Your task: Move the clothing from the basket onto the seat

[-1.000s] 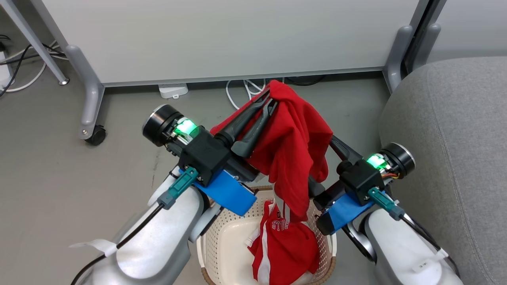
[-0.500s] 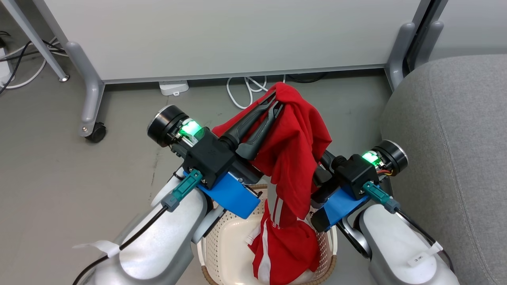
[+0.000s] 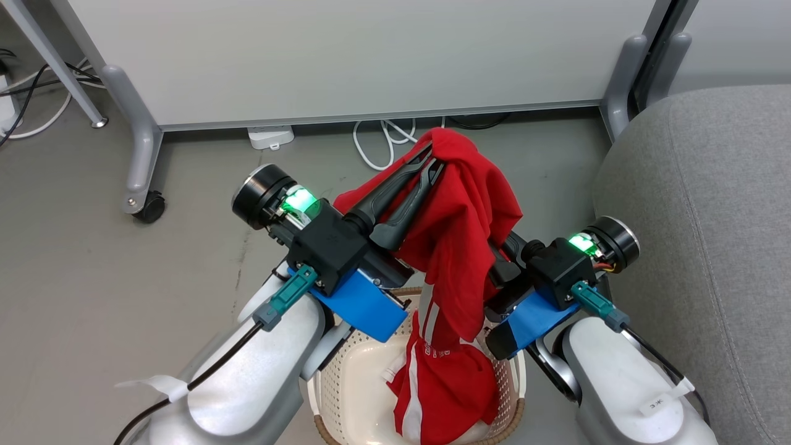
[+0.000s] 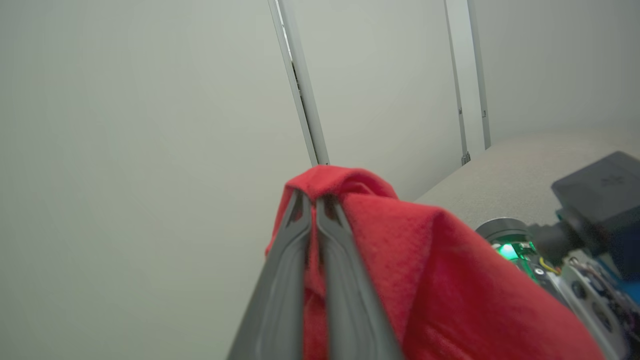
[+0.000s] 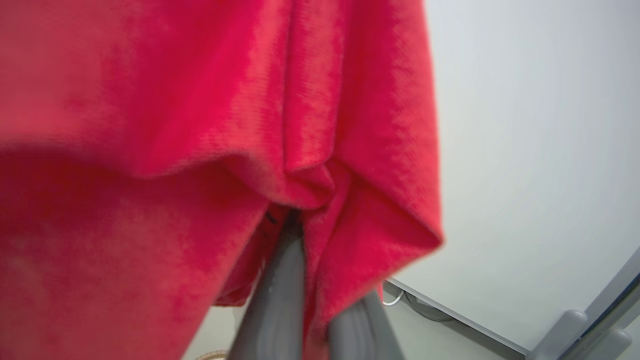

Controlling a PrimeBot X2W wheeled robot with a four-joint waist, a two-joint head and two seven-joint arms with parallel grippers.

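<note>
the head view shows the left gripper clamped on the plain red garment, held up over the basket, where the striped garment lies; the seat is to the right. the right wrist view has the right gripper buried in red cloth with its fingertips hidden, so i cannot tell its grip.

Plain red garment hangs above basket; striped garment inside; grey seat right.

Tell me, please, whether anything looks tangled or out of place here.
Yes: the striped garment stands up out of the basket, its top seemingly caught under the plain red garment that the left gripper holds aloft, so both may lift together.
</note>
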